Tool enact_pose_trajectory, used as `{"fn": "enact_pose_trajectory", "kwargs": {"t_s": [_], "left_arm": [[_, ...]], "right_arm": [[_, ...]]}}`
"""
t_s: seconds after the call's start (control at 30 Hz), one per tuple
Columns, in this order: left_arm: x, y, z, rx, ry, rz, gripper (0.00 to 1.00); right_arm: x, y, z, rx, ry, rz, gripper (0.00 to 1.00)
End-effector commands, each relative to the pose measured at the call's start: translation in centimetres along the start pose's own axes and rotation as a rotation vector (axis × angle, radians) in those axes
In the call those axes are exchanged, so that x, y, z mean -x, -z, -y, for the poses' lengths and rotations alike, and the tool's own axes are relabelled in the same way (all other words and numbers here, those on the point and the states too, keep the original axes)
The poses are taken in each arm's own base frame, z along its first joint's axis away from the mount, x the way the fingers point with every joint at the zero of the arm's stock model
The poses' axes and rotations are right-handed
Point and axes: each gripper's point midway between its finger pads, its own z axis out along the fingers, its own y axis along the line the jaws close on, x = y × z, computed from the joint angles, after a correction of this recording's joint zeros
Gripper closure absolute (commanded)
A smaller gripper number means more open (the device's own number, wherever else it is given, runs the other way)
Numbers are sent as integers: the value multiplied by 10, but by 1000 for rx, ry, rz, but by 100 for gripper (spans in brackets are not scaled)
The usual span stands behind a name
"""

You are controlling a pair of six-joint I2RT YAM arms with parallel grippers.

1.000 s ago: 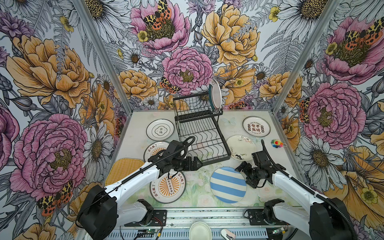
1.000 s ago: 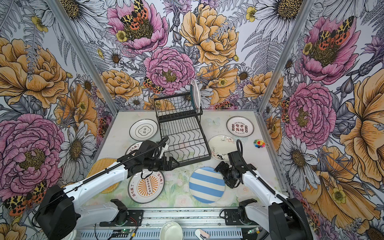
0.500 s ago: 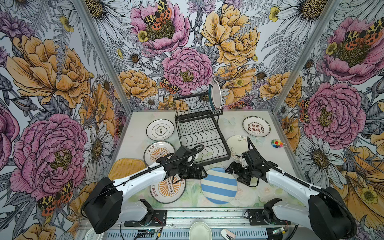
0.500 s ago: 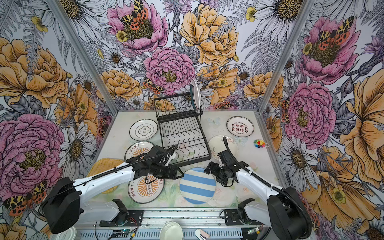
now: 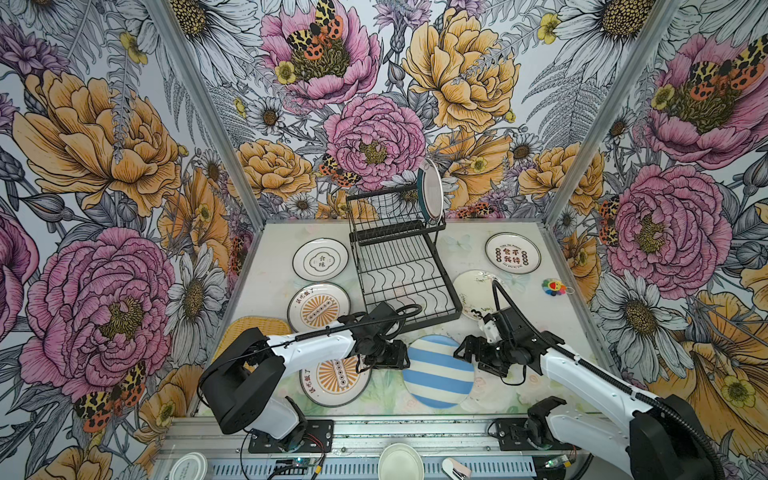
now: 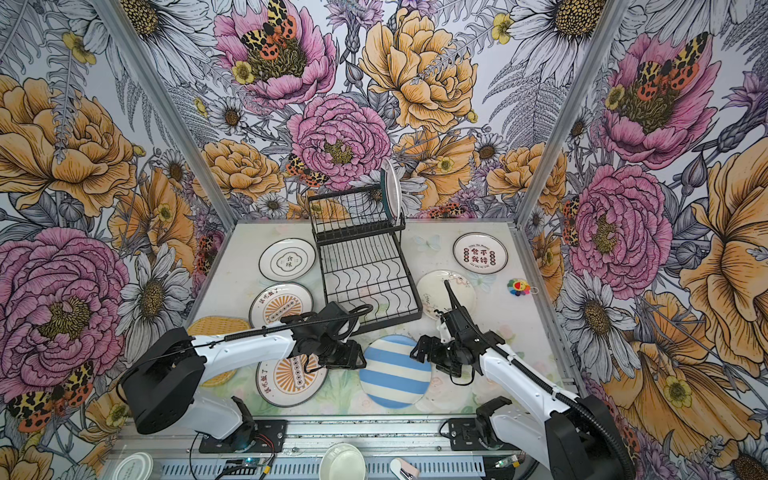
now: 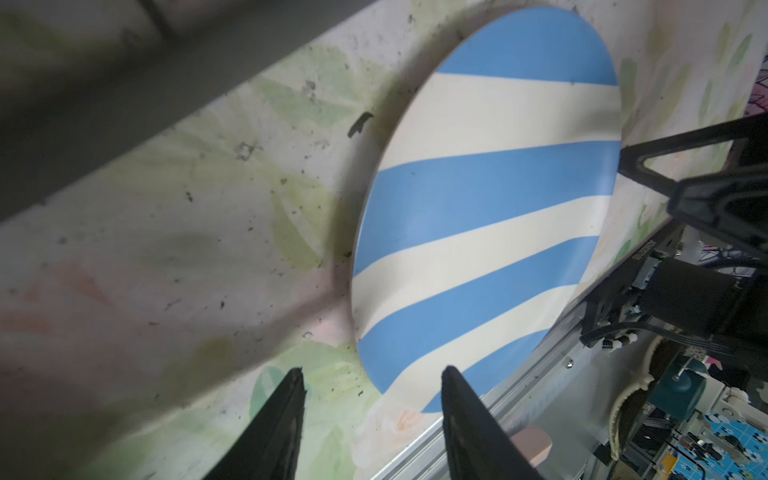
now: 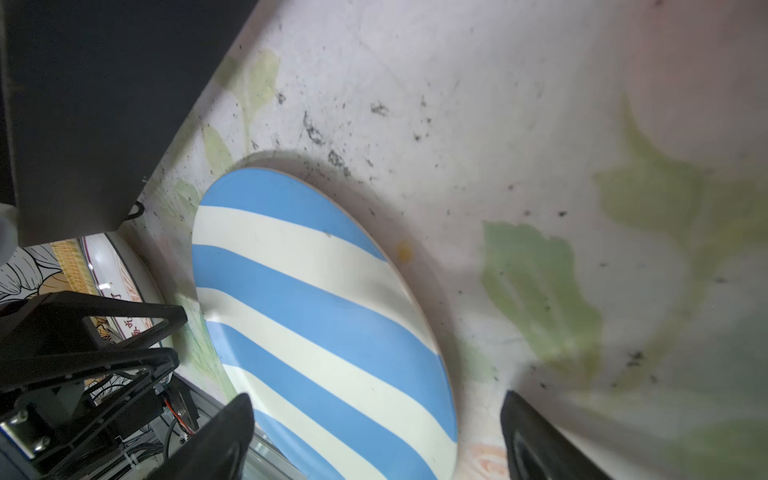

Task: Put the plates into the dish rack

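Floral-walled tabletop (image 5: 465, 257) — left gripper (image 5: 404, 358) and right gripper (image 5: 462, 353) low, fingers (image 7: 274, 424) spread astride opposite rims of striped plate (image 5: 438, 372).

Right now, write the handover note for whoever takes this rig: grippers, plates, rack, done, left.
Left gripper: open, jaws astride the rim of the striped plate.
Right gripper: open, at its opposite rim.
Done: teal-rimmed plate stands in the upper tier of the dish rack.
Left: striped plate, two sunburst plates, two character plates, doodle plate, woven tray, all on the table.
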Motion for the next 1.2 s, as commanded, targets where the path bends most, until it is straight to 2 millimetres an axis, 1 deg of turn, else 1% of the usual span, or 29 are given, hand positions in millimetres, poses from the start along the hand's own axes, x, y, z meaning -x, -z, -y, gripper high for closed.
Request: {"fn": "enact_pose_trajectory", "kwargs": {"t_s": [0.0, 0.07, 0.2, 0.47, 0.6, 0.77, 1.0, 1.17], "left_arm": [[16, 3, 2, 40, -8, 66, 44], [18, 0, 1, 49, -4, 72, 41], [24, -5, 6, 51, -12, 83, 41], [26, -19, 13, 36, -24, 44, 44], [24, -24, 15, 28, -30, 20, 45], [24, -25, 17, 20, -39, 14, 47], [24, -27, 19, 10, -60, 0, 50], [26, -28, 22, -4, -77, -6, 50]], "right_arm": [[-2, 2, -3, 18, 39, -1, 7], [-2, 2, -3, 21, 41, -1, 7], [-2, 3, -6, 29, 47, -1, 7], [-6, -3, -5, 29, 56, -46, 7], [-14, -7, -5, 46, 55, -89, 7], [-28, -13, -3, 49, 54, -141, 9], [-26, -22, -13, 103, 58, -141, 9], [-24, -29, -24, 137, 75, -138, 9]]}}
